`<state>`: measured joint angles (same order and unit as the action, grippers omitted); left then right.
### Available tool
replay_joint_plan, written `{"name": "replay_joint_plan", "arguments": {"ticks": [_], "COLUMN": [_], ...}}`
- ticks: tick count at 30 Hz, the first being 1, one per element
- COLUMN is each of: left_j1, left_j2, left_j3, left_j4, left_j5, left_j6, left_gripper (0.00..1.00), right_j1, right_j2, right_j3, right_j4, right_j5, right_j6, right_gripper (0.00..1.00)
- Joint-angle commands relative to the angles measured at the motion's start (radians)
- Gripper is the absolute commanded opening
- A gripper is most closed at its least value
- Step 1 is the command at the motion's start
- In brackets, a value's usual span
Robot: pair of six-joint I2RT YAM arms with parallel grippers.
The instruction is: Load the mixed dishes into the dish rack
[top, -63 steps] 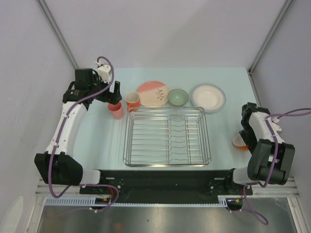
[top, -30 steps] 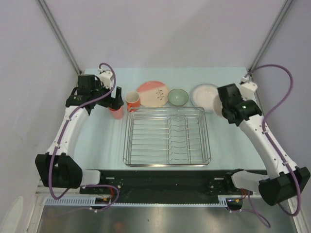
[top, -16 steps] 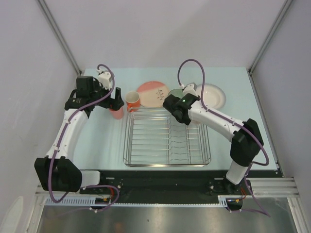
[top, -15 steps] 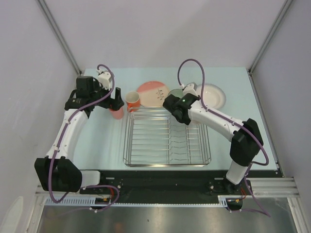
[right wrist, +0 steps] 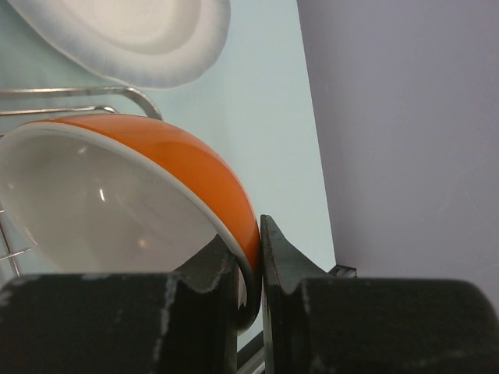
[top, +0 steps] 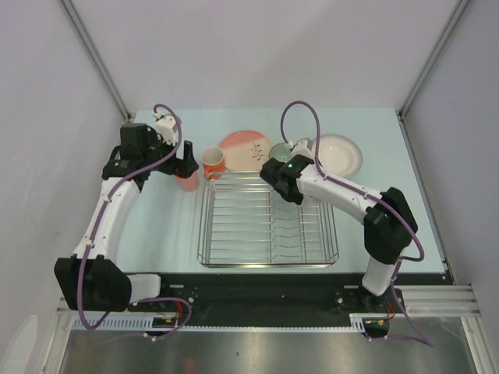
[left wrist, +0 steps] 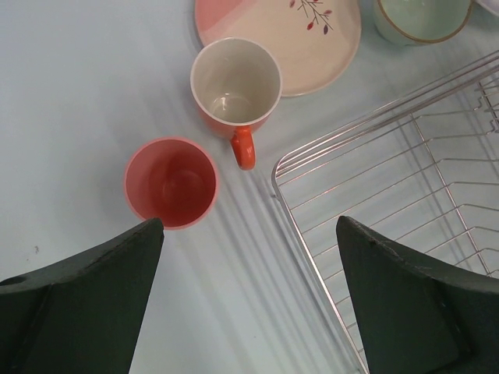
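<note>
My right gripper (right wrist: 257, 234) is shut on the rim of the orange bowl with white inside (right wrist: 179, 167). The bowl hangs tilted over the far edge of the dish rack (top: 269, 222). From above, the right gripper (top: 282, 181) hides the bowl. My left gripper (left wrist: 248, 230) is open above the table beside the rack's left corner, close to the pink tumbler (left wrist: 170, 182). Beyond the tumbler stand the orange mug (left wrist: 235, 82), the pink-and-cream plate (left wrist: 288, 31) and the pale green bowl (left wrist: 421, 15). The white shallow plate (top: 341, 154) lies behind the rack's right corner.
The rack's bars (left wrist: 405, 195) hold no dishes. The right arm's forearm (top: 343, 195) stretches across the rack's far right corner. Purple cables loop above both wrists. Grey walls close in the table on three sides.
The right arm has swung from the table's right side to the rack's far edge, carrying the orange bowl. The left gripper has stayed open by the pink tumbler.
</note>
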<state>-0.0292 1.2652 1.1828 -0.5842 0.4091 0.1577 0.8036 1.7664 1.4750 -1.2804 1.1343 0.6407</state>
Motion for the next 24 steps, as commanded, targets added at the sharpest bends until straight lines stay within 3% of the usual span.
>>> {"name": "replay_joint_plan", "arguments": {"ticks": [1,16,19,21,22,24], "left_j1": [0.011,0.017,0.017,0.017,0.017,0.017], "left_j2": [-0.032,-0.033,-0.032,-0.03,-0.029,-0.027], "left_j3": [-0.011,0.0,0.0,-0.002,-0.003,-0.006], "left_j4": [0.04,0.049,0.05,0.052,0.052,0.053], "left_j5": [0.033,0.034,0.039,0.036,0.033,0.031], "left_j6": [-0.015,-0.014,-0.015,-0.015,-0.012,-0.012], "left_gripper": [0.99,0.99,0.99,0.99,0.99,0.99], "right_j1": [0.017,0.068,0.085,0.089,0.092,0.092], "right_j2": [0.047,0.18,0.182,0.177,0.174,0.162], "right_j3": [-0.024,-0.047,-0.05,-0.047,-0.045,-0.036], "right_j4": [0.045,0.07,0.078,0.078,0.075,0.058], "right_j5": [0.025,-0.067,-0.083,-0.08,-0.076,-0.07], "right_j6": [0.03,0.086,0.09,0.085,0.089,0.097], "right_gripper": [0.0,0.0,0.26,0.36,0.47,0.59]}}
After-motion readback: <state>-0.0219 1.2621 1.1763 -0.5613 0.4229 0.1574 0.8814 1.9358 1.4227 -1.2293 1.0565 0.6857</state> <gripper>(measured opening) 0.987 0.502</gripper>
